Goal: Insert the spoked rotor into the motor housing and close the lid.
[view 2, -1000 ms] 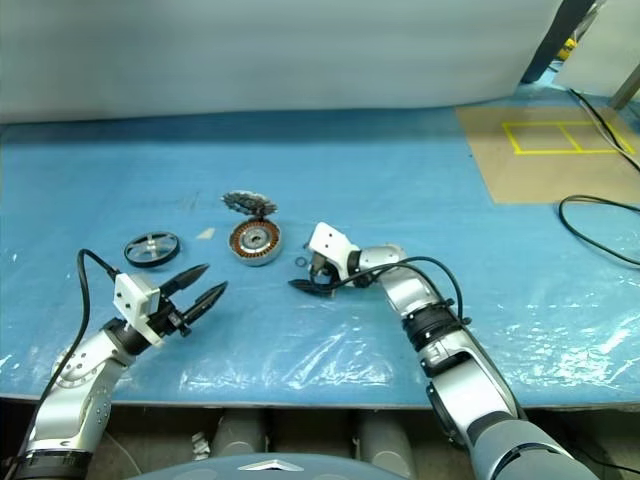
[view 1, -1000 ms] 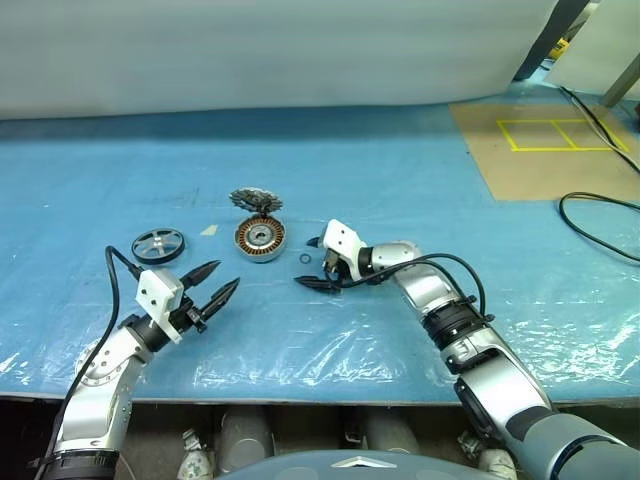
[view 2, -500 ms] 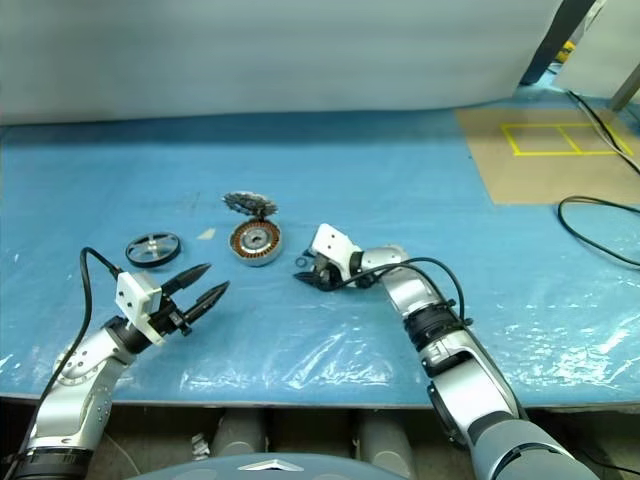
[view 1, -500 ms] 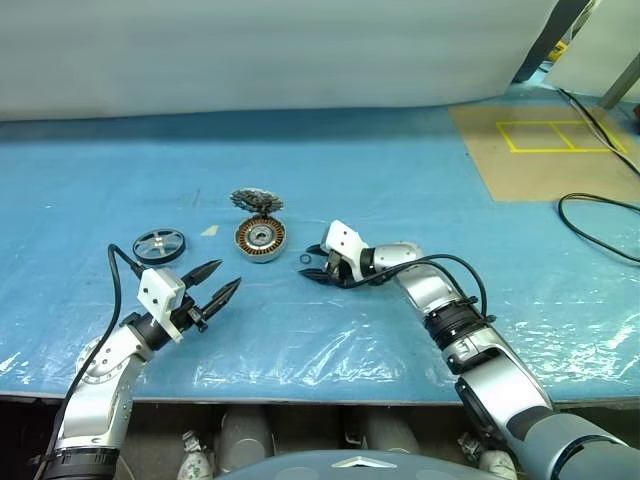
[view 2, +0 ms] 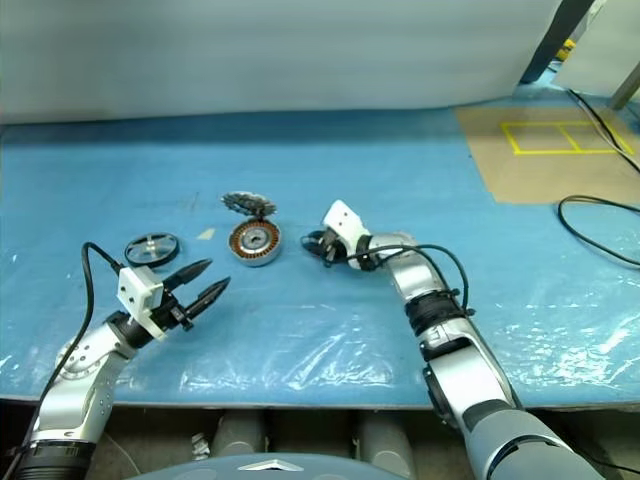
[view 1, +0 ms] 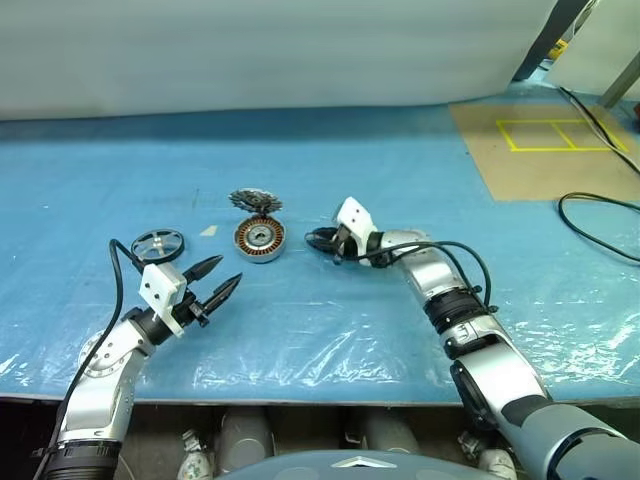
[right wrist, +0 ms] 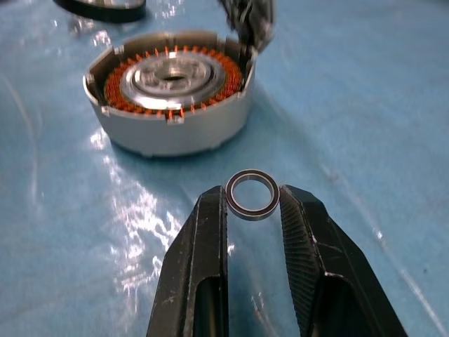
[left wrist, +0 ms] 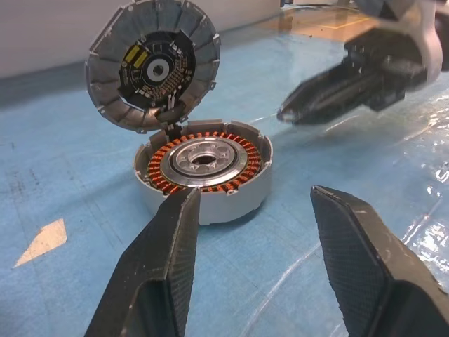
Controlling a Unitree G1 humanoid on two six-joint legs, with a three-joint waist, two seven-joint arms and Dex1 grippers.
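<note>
Right gripper (right wrist: pixel 252 210) pinches a small dark ring (right wrist: pixel 252 194) between its two black fingertips, held above the blue plastic-covered table (view 1: pixel 400 180) just beside the motor housing (view 1: pixel 260 239). Copper windings show inside the housing, and the lid (left wrist: pixel 152 64) stands upright at its far edge. Left gripper (view 1: pixel 218 282) hovers with fingers parted and empty, nearer the table's front edge. Off to the housing's left lies the spoked rotor (view 1: pixel 158 244), flat on the table.
</note>
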